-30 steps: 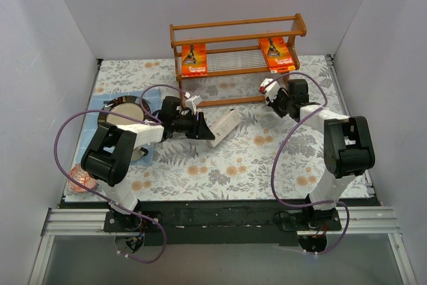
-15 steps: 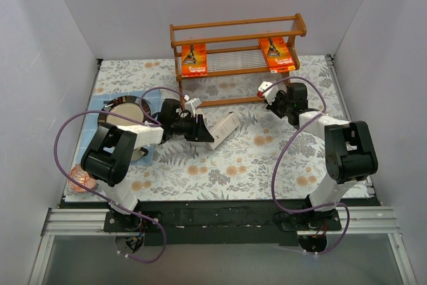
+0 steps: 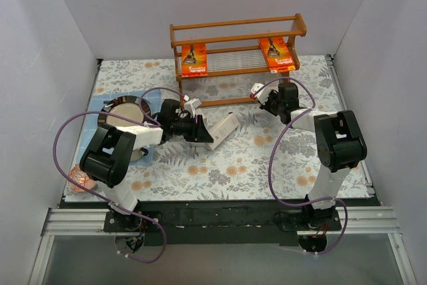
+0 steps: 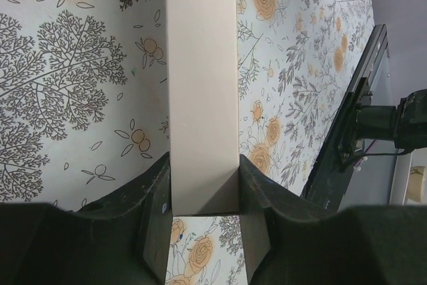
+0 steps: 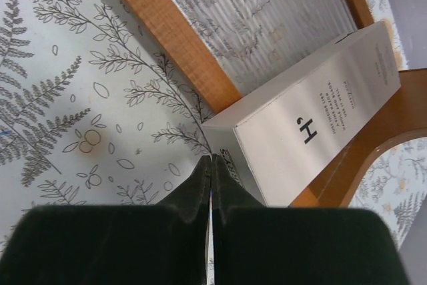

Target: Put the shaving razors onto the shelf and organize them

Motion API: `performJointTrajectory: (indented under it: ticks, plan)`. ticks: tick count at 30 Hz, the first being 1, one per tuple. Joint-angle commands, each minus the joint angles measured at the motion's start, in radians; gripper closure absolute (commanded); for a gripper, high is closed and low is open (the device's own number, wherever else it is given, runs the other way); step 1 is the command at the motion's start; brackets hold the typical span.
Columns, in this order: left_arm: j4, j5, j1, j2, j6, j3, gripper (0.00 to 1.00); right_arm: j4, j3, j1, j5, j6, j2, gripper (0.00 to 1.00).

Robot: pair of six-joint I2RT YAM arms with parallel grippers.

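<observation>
The shelf [image 3: 237, 37] stands at the back of the table, with two orange razor packs [image 3: 194, 60] [image 3: 277, 54] on its upper tier. My left gripper [image 3: 200, 129] [image 4: 203, 191] is shut on one end of a slim white razor box [image 3: 225, 128] [image 4: 202, 85], held low over the floral cloth in front of the shelf. My right gripper [image 3: 265, 100] [image 5: 212, 159] is shut and empty. Its tips touch the near end of another white razor box [image 5: 313, 121], which lies on the shelf's lower rods [image 5: 253, 25]; the upper tier hides this box from above.
A round metal dish [image 3: 123, 113] sits on a blue cloth [image 3: 100, 101] at the left. A pinkish-orange object [image 3: 80, 179] lies at the near left corner. Grey walls close in the table on three sides. The shelf's lower front rail [image 5: 167, 31] runs just ahead of my right fingertips.
My right gripper has swung left and forward, toward the shelf's lower tier. The left gripper and its white box have stayed where they were.
</observation>
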Motion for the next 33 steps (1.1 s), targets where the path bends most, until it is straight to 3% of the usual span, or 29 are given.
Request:
performJointTrajectory:
  ticks: [1,14,25,30,33]
  plan:
    - [0.007,0.006,0.005,-0.052,0.02,0.004,0.74,0.099,0.039,0.005,0.041,-0.056,0.011,0.99]
    - [0.007,0.008,0.006,-0.023,0.017,0.032,0.74,0.151,0.045,0.004,0.152,-0.114,0.067,0.99]
    - [-0.008,-0.003,0.005,-0.05,0.032,0.023,0.74,0.361,-0.062,0.005,0.268,-0.209,0.044,0.99]
    - [-0.02,-0.016,0.006,-0.088,0.051,0.015,0.73,0.314,-0.116,0.005,0.314,-0.22,-0.018,0.99]
    - [-0.011,-0.035,0.006,-0.128,0.06,0.004,0.73,0.125,-0.136,0.013,0.282,-0.159,-0.162,0.99]
